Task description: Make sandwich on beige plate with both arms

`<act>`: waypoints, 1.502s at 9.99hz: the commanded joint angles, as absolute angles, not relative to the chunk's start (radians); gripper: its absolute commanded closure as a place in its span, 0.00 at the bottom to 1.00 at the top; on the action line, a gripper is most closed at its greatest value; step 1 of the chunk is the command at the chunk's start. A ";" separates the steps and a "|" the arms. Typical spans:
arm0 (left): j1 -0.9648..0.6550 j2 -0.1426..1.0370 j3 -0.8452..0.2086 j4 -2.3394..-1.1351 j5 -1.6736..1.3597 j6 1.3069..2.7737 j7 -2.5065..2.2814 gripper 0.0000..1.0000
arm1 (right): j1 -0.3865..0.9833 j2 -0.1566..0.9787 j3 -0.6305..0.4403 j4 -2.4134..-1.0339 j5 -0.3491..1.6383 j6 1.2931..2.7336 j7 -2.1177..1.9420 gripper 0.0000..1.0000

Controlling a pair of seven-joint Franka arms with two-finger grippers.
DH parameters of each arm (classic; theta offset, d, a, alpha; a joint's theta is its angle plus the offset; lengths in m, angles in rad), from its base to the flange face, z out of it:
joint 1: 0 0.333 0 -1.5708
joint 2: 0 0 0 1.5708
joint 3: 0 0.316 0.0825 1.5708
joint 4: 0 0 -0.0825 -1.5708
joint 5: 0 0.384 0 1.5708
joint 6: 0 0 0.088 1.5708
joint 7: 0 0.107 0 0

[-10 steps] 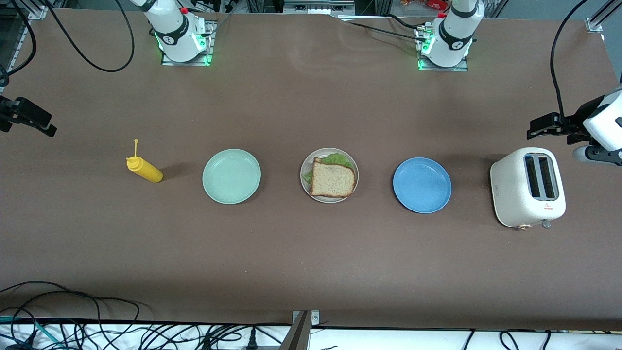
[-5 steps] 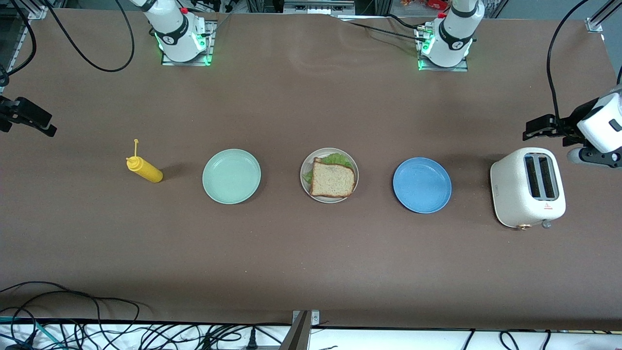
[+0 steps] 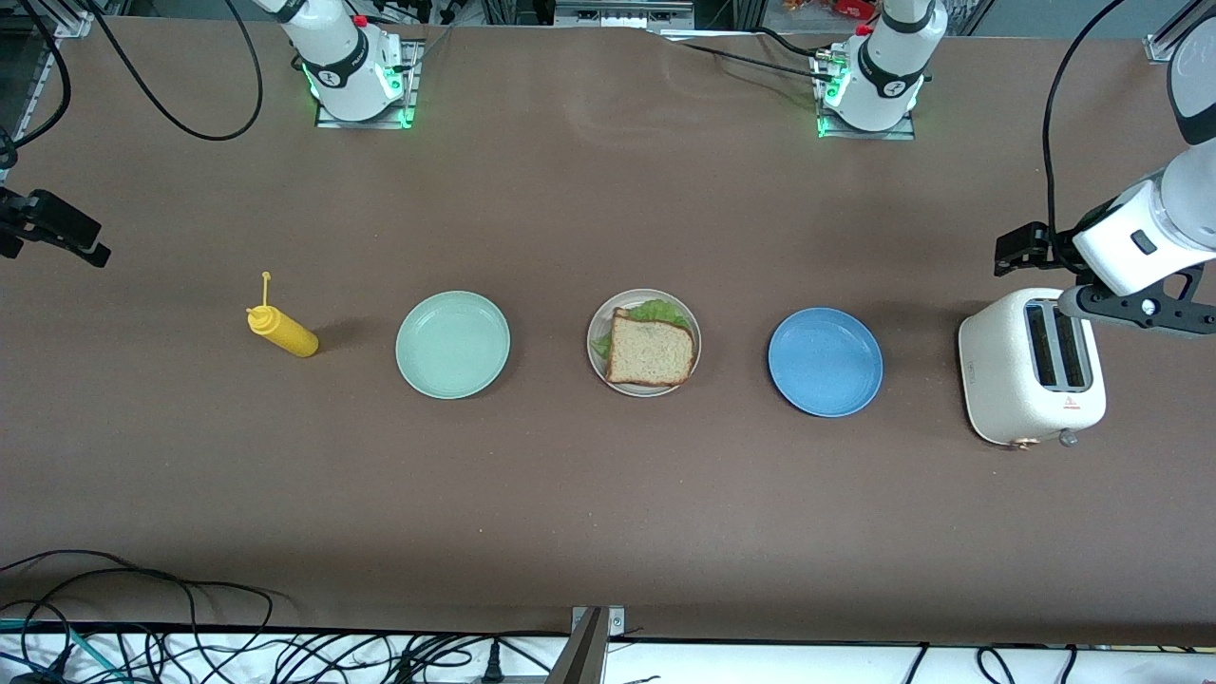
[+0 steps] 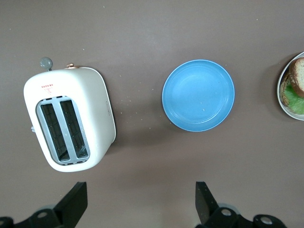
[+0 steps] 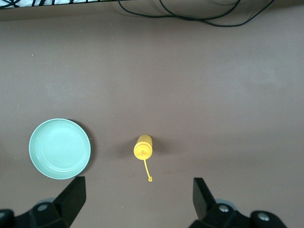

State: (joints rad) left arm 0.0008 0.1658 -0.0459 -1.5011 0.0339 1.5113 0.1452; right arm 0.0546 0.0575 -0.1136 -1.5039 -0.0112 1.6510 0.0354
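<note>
In the front view, three round plates lay in a row on the brown worktop (image 3: 608, 494): one mint green plate (image 3: 452, 344), one matte pale beige plate (image 3: 598, 334) and one blue plate (image 3: 825, 361). The one sandwich (image 3: 650, 350), a tan-brown toast slice with ruffled green lettuce showing from under it, sat on the beige plate, between the other two plates. One yellow squeeze bottle (image 3: 281, 331) stood toward the right arm's end, and one white two-slot toaster (image 3: 1031, 369) toward the left arm's end. A small red mark on the toaster could not be read. The left claw (image 3: 1016, 249) hung over the worktop just beside the toaster, empty. Only a dark piece of the right claw (image 3: 52, 228) showed at the edge.

In the left wrist view, the left claw (image 4: 141, 204) stood spread wide and gripped nothing. Below it lay the toaster (image 4: 70, 124) with two dark slots and an illegible red label, the blue plate (image 4: 198, 95), and an edge of the beige plate (image 4: 280, 95) with the sandwich (image 4: 297, 78).

In the right wrist view, the right claw (image 5: 138, 202) was likewise spread apart and empty, over the worktop near the squeeze bottle (image 5: 143, 147) and the green plate (image 5: 60, 148).
</note>
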 commanded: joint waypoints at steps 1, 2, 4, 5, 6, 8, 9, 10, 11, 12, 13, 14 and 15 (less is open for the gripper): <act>-0.002 0.155 -0.035 -1.505 0.051 1.508 0.163 0.00 | 0.051 0.058 -0.114 -1.488 -0.014 1.641 0.023 0.00; 0.002 0.152 -0.038 -1.503 0.049 1.506 0.161 0.00 | 0.051 0.057 -0.114 -1.488 -0.014 1.641 0.023 0.00; 0.018 0.134 -0.038 -1.517 0.046 1.482 0.164 0.00 | 0.051 0.058 -0.114 -1.488 -0.014 1.641 0.023 0.00; 0.018 0.127 -0.038 -1.525 0.046 1.480 0.164 0.00 | 0.052 0.057 -0.114 -1.488 -0.014 1.640 0.023 0.00; 0.018 0.108 -0.038 -1.545 0.048 1.480 0.167 0.00 | 0.052 0.057 -0.114 -1.488 -0.014 1.638 0.023 0.00; 0.003 0.040 -0.035 -1.612 0.048 1.483 0.167 0.00 | 0.051 0.057 -0.114 -1.488 -0.014 1.638 0.023 0.00; 0.003 0.026 -0.035 -1.623 0.048 1.485 0.166 0.00 | 0.052 0.057 -0.114 -1.488 -0.014 1.638 0.023 0.00; 0.003 -0.003 -0.035 -1.646 0.046 1.486 0.166 0.00 | 0.052 0.057 -0.115 -1.488 -0.014 1.638 0.023 0.00; 0.005 -0.005 -0.034 -1.647 0.048 1.485 0.166 0.00 | 0.051 0.057 -0.114 -1.488 -0.014 1.638 0.023 0.00; 0.014 0.012 -0.035 -1.641 0.046 1.483 0.166 0.00 | 0.052 0.054 -0.114 -1.488 -0.014 1.637 0.023 0.00; 0.017 0.027 -0.037 -1.629 0.046 1.477 0.163 0.00 | 0.051 0.051 -0.115 -1.488 -0.014 1.637 0.015 0.00; 0.018 0.029 -0.037 -1.623 0.045 1.476 0.164 0.00 | 0.051 0.049 -0.117 -1.488 -0.014 1.641 -0.006 0.00; 0.017 0.032 -0.037 -1.612 0.043 1.470 0.166 0.00 | 0.051 0.049 -0.117 -1.488 -0.014 1.641 -0.009 0.00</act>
State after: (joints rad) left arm 0.0169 0.0334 -0.0384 -1.6238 0.0339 1.4782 0.1464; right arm 0.0544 0.0561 -0.1150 -1.5000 -0.0112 1.6510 0.0177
